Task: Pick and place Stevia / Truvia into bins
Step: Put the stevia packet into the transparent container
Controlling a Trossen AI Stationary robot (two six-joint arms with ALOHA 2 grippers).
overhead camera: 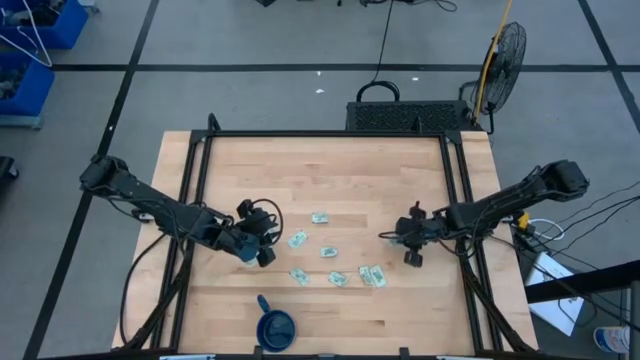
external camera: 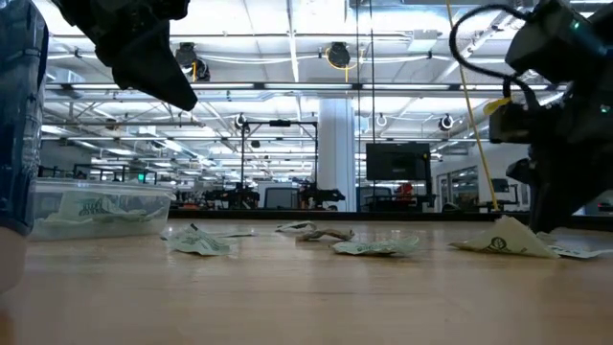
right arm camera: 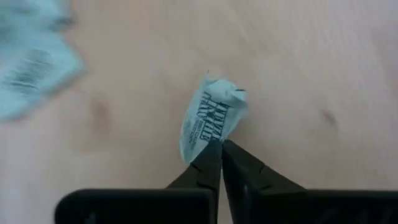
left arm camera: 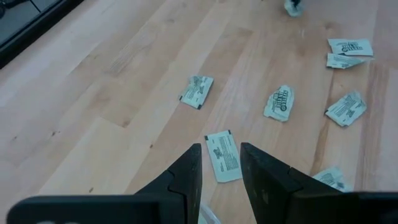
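Observation:
Several pale green and white sachets [overhead camera: 328, 251] lie flat and scattered in the middle of the table, also seen in the left wrist view [left arm camera: 278, 102]. The clear tub [external camera: 96, 206] stands on the table's left part with sachets inside. My left gripper [left arm camera: 221, 168] is open and hovers high above the table near the tub [overhead camera: 255, 245]; a sachet [left arm camera: 222, 155] shows on the wood between its fingers, far below. My right gripper [right arm camera: 221, 146] is low at the right of the scatter [overhead camera: 412, 252], shut on one crumpled sachet [right arm camera: 211, 115]. My right gripper pinches the crumpled sachet by one end [right arm camera: 214, 138], only at the fingertips, coming from above and slanting in from the table's right. The rest of the sachet sticks out past the fingertips. In the low view a tented sachet [external camera: 503, 240] touches the table beside the gripper.
A dark blue cup with a handle [overhead camera: 276, 325] stands near the table's near edge, close to the low camera [external camera: 19, 115]. A black frame rail [overhead camera: 325, 135] borders the table on its far, left and right sides. Bare wood lies toward the far edge.

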